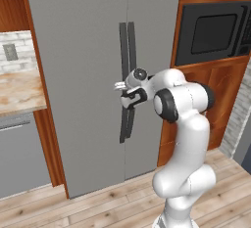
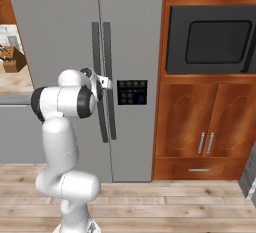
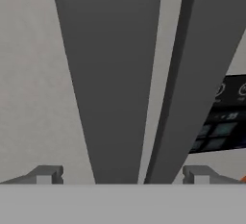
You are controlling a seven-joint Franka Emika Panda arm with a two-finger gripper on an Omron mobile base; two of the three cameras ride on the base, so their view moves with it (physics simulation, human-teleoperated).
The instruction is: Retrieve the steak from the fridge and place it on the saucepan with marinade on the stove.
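Fridge [image 1: 83, 75] doors are both sitting closed in the left base view, so whatever is lying on its shelves is hidden, the steak included if it is there. The grey cabinet is filling the middle, with its two long dark handles [image 1: 127, 80] running down the seam. The gripper [image 1: 120, 87] is reaching in from 3 o'clock and hovering at the handles about halfway down their length; its finger spread cannot be told from this side. A black microwave [image 1: 213, 32] is sitting in the wooden cabinetry at 2 o'clock, and a stretch of pale counter [image 1: 19, 92] is showing at 9 o'clock.

From the right base view, the fridge [image 2: 55, 22] is standing at 11 o'clock with a dark control panel [image 2: 132, 92] on its right door. The gripper [image 2: 106, 81] is pointing at the handles [image 2: 102, 77]. The microwave [image 2: 212, 39] is sitting at 2 o'clock above two wooden cupboard doors [image 2: 207, 129], both closed.

Through the hand view, the two finger tips [image 3: 47, 175] are standing wide apart at 7 and 5 o'clock, gripping nothing. The nearer handle [image 3: 110, 74] is rising between them, the second handle [image 3: 202, 59] is running up at 1 o'clock, and the control panel [image 3: 223, 115] is peeking in at 3 o'clock.
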